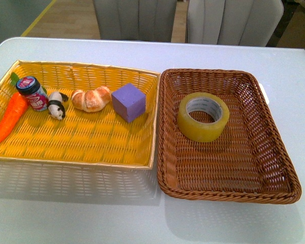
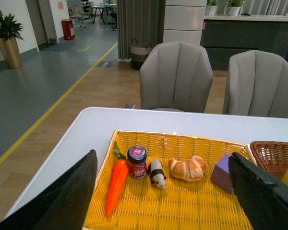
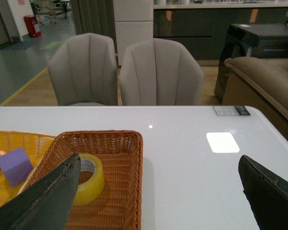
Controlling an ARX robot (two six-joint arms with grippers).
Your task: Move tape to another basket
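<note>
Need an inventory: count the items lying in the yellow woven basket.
5, in a row along the far side: orange toy carrot, small jar, panda figurine, croissant, purple cube. None appear hidden.

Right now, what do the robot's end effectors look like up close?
Only the fingers show, in the wrist views. The left end effector has two broad, flat, matte black fingers tapering to points. The right end effector looks alike, with dull, scuffed surfaces. No cables or markings are visible.

A white bench [image 1: 234,56] is seen carrying two baskets set side by side, nearly touching: a yellow basket [image 1: 91,152] on the left and a brown basket [image 1: 274,168] on the right.
</note>
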